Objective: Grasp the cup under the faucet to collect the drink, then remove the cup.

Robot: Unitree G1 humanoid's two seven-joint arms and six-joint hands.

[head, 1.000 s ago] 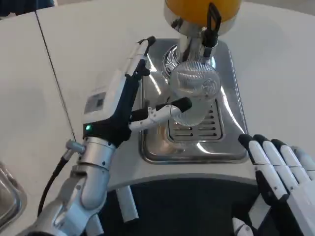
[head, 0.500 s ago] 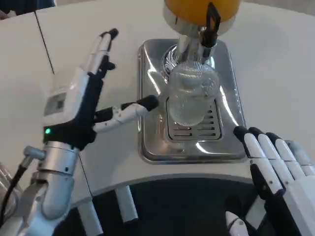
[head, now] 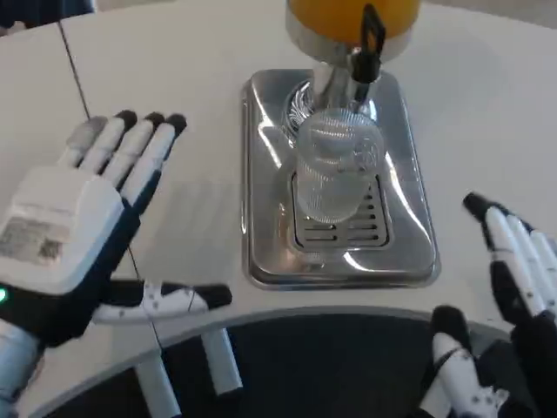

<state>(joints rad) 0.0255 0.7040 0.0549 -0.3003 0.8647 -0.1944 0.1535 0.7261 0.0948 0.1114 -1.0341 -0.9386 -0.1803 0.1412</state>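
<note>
Cup [head: 335, 178] stands upright on the grated drip tray [head: 261, 174], directly beneath the black-handled faucet [head: 365, 48] of the orange drink dispenser [head: 326, 13], so positioned to catch the pour; nothing touches it. Left hand [head: 74, 239] hovers over the table [head: 487, 113] well left of the tray, fingers [head: 130, 144] spread, holding nothing; right hand [head: 513, 305] waits near the lower edge, also released; cup already set down and released.
</note>
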